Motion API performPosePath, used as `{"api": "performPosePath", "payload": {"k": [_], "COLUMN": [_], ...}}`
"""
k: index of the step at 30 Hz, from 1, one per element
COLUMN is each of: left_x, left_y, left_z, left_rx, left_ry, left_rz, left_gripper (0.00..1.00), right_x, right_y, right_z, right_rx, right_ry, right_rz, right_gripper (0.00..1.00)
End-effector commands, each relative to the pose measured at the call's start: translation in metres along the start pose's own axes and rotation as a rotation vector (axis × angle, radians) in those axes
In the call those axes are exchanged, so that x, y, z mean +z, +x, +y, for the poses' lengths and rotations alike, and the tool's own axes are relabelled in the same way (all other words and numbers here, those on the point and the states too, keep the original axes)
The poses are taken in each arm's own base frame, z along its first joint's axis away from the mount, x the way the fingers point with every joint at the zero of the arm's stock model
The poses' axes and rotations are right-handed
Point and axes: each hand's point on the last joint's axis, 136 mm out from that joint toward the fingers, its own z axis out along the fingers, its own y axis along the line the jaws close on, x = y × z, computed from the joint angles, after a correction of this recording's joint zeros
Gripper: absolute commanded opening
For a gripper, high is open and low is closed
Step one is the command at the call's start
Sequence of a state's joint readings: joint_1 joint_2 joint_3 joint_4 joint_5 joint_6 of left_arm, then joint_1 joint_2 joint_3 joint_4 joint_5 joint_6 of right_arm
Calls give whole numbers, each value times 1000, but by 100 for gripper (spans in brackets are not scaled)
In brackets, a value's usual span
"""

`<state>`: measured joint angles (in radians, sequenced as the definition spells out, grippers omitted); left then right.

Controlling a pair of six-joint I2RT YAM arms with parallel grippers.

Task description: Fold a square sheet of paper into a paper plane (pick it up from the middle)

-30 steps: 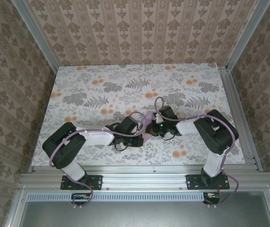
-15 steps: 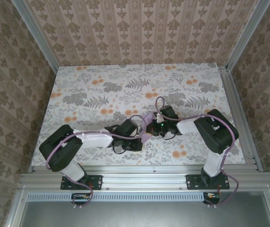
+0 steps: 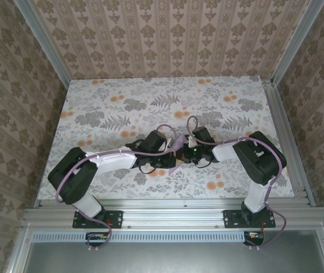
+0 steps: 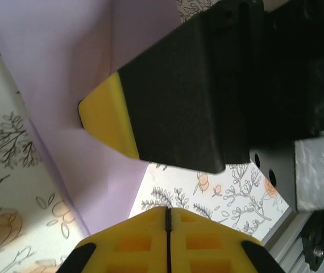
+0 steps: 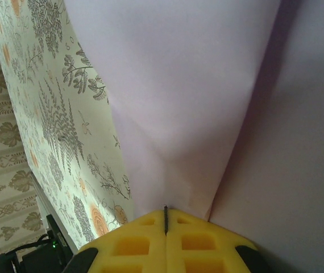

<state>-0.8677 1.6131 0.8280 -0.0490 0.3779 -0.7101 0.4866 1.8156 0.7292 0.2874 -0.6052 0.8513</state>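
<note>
The pale lilac sheet of paper (image 5: 207, 85) lies folded on the floral table, with one flap overlapping another along a slanted crease. My right gripper (image 5: 165, 211) is shut, its yellow fingers pinching the paper at the crease. In the left wrist view the same paper (image 4: 59, 51) has the right gripper's yellow-tipped finger (image 4: 102, 116) resting on it. My left gripper (image 4: 167, 211) is shut and empty, its tip just off the paper's edge, over bare table. From above, the left gripper (image 3: 171, 160) and right gripper (image 3: 183, 154) meet at the table's near middle.
The floral table (image 3: 122, 108) stretches wide to the back and left. An aluminium rail (image 3: 167, 206) runs along the near edge. Patterned walls close in three sides. Lilac cables loop over both wrists.
The left arm has swung its gripper right and a little farther back, closer to the right gripper. The right arm and the paper have stayed put.
</note>
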Motion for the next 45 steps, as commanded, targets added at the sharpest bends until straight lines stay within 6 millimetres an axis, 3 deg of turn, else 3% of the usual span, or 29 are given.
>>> {"api": "performPosePath", "payload": {"k": [1, 15, 22, 30, 45], "left_x": [8, 33, 32, 19, 9], "left_y": [-2, 26, 43, 62, 80], "left_z": [11, 60, 90, 124, 136], "left_rx": [18, -9, 21, 71, 89], "left_ry": [-29, -131, -271, -433, -480], "left_rz": [15, 109, 177, 245, 303], "left_gripper": [8, 7, 5, 3, 3], "right_x": [-4, -7, -13, -16, -17], "right_y": [16, 7, -8, -39, -86], "right_z": [-40, -27, -13, -20, -51], "right_rx": [86, 89, 116, 147, 142], "right_ry": [134, 101, 83, 163, 271], "right_rz": [17, -7, -67, -156, -200], "right_gripper": [0, 0, 1, 0, 0]}}
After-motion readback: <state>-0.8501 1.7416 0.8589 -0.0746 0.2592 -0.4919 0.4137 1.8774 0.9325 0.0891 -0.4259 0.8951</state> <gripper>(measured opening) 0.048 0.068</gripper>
